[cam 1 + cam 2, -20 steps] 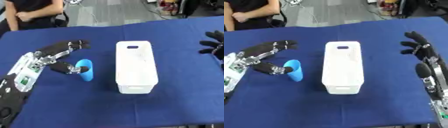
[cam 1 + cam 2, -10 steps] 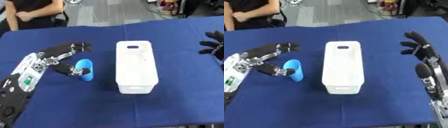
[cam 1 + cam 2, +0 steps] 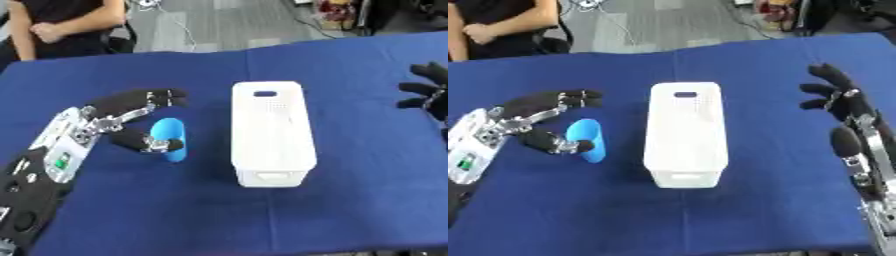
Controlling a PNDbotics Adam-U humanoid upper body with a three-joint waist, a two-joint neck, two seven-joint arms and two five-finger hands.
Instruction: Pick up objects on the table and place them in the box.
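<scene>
A light blue cup stands on the blue table (image 3: 157, 210), left of a white perforated box (image 3: 269, 132) that stands upright, open side up. My left hand (image 3: 112, 121) is open around the blue object: its thumb touches the object's near side, its fingers stretch above the far side. My right hand (image 3: 839, 101) hovers open at the right, fingers spread and pointing up, well apart from the box.
A seated person in dark clothes (image 3: 63, 22) is beyond the table's far left edge, touching nothing on it. Grey floor and cables lie behind the table. Blue cloth stretches in front of the box.
My left hand has barely moved, with the thumb still against the blue object. The right hand and the box hold their places.
</scene>
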